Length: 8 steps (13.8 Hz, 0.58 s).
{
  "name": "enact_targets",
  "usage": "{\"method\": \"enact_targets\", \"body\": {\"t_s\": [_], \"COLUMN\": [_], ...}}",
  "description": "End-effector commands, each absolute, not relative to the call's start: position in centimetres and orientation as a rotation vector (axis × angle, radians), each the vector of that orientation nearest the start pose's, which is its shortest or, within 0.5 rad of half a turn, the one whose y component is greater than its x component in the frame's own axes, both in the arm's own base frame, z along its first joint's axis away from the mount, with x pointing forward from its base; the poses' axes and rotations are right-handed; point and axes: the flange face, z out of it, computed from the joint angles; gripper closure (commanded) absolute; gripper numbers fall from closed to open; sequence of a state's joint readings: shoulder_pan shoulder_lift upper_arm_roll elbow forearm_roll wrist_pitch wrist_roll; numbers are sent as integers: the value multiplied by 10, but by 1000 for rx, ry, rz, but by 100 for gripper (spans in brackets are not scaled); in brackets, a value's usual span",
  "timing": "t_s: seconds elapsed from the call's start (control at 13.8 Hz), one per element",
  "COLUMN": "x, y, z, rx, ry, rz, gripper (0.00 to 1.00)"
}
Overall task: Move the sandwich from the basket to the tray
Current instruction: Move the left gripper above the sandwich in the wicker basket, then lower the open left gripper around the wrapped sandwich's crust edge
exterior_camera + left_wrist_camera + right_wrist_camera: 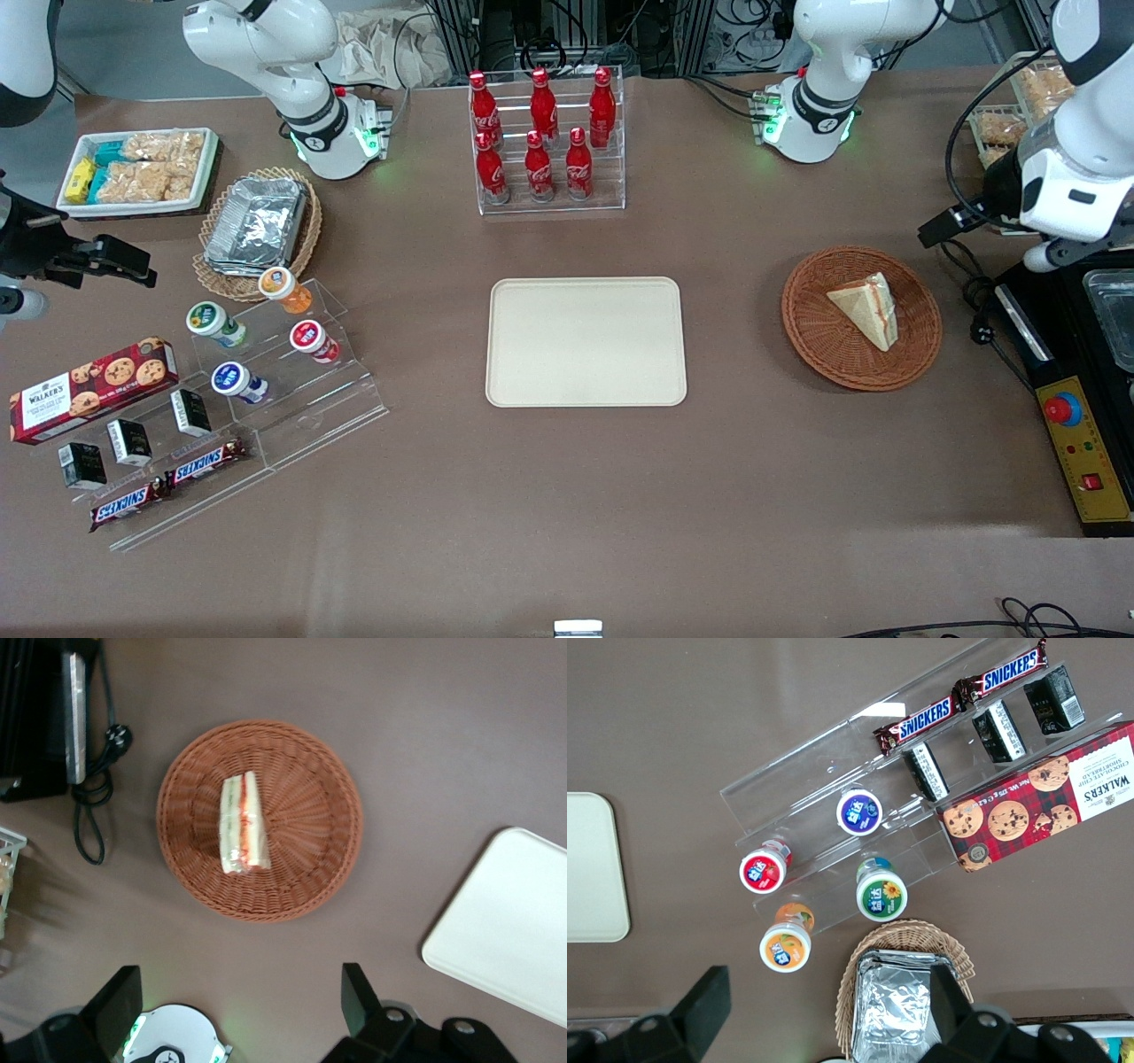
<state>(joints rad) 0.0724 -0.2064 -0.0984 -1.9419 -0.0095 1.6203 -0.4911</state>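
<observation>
My tool (239,1005) hovers high over surface, fingers (359,997) spread wide, holding nothing. Sandwich (242,822) lies in basket (301,886), below tool and offset ahead of fingertips, not yet between them. Wedge sits on its side, long axis running roughly crosswise to my finger line, so fingers should close across bread faces without much wrist turn. Judgement: shift forward over wedge, then descend. Tray (505,939) bare, beside basket, well apart from it.
</observation>
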Motion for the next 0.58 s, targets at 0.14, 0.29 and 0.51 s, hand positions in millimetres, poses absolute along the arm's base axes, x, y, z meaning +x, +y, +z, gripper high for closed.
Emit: {"method": "enact_targets", "body": {"t_s": [0.14, 0.29, 0.51], "x": [444, 444, 440], "y": [-11, 1, 4], "z": [515, 505, 482], "rx": [-2939, -2919, -2911], "ry": [-935, -959, -963], "rz": [67, 59, 43], "gripper": [0, 0, 0]}}
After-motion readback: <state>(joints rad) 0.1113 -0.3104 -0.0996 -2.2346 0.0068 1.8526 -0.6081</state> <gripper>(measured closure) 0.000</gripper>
